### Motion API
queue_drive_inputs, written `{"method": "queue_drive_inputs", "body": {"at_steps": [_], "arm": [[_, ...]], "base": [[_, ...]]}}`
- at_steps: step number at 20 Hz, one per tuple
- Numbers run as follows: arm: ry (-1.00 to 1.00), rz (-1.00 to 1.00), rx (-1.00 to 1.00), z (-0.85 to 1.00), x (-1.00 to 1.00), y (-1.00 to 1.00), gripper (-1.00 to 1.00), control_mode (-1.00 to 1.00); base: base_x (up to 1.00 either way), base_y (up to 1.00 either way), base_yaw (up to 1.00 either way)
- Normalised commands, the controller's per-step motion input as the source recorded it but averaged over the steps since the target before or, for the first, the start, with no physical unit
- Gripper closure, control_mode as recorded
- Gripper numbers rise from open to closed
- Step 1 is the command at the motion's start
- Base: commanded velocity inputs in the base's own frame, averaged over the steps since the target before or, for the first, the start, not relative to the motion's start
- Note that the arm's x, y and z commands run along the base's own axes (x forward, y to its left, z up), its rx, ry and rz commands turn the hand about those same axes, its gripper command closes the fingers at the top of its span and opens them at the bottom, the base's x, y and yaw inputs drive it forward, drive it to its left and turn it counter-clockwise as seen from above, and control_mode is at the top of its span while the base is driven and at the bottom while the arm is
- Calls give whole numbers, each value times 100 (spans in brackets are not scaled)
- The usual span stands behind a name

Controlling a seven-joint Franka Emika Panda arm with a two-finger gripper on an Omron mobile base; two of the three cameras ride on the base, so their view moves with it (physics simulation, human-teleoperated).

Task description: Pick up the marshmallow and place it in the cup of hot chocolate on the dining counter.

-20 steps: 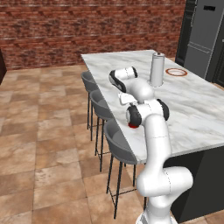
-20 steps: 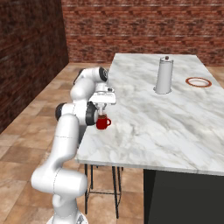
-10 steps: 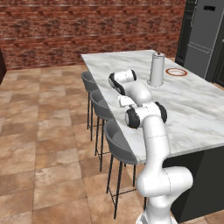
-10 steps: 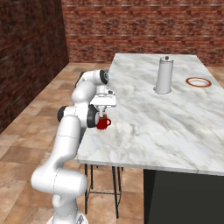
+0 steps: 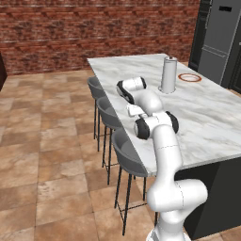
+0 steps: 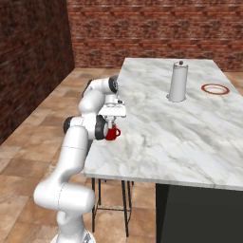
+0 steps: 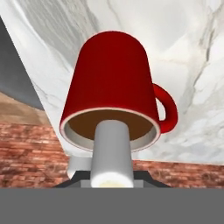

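the gripper [image 6: 112, 124] is clamped on the marshmallow [image 7: 111, 153], held right over the mouth of the cup of hot chocolate [image 7: 113, 92], handle at 3 o'clock. the cup stands near the dining counter [image 6: 190, 128] edge.

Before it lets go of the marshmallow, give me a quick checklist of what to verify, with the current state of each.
1. Marshmallow held in the gripper: ok, it sticks out from between the shut tips in the hand view.
2. Marshmallow lined up over the mouth of the red mug: ok, it points into the brown opening.
3. Mug upright on the dining counter, near its edge: ok in the right base view.
4. Mug opening unobstructed: ok, only the brown drink shows inside.
5. Marshmallow low enough to drop cleanly: cannot tell, the gap to the rim is unclear.
6. Grey canister and red-rimmed plate out of the way: ok.
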Motion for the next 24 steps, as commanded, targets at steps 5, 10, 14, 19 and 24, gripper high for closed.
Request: {"method": "queue_drive_inputs", "body": {"at_steps": [5,10,14,19,24], "arm": [[0,0,0,-14,10,0,100,-100],[0,0,0,-18,9,0,100,-100],[0,0,0,-6,9,0,-100,-100],[0,0,0,-2,1,1,-100,-100],[0,0,0,0,-1,0,-100,-100]], "base": [[0,0,0],[0,0,0],[0,0,0],[0,0,0],[0,0,0]]}}
